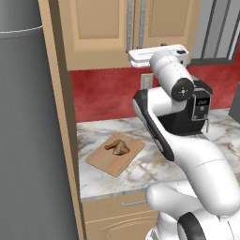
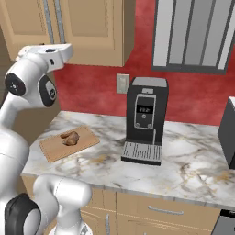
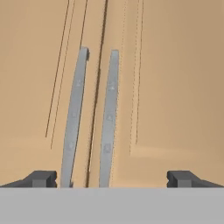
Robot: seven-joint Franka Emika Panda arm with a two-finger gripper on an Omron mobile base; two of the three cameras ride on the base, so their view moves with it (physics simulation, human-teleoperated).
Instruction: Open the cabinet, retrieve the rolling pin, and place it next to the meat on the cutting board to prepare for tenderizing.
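Note:
The cabinet hangs above the counter, both tan doors shut, two silver bar handles side by side at the middle seam. My gripper is open, raised close in front of the doors, and both handles fall between its fingertips. In the base views the white hand sits just below the handles. On the counter lies the pale cutting board with the brown meat on it; the board and meat also appear in the right base view. The rolling pin is hidden.
A black coffee machine stands on the marble counter right of the board. A tall grey appliance fills the left side. A dark box sits at the far right. A window with grey blinds is on the red wall.

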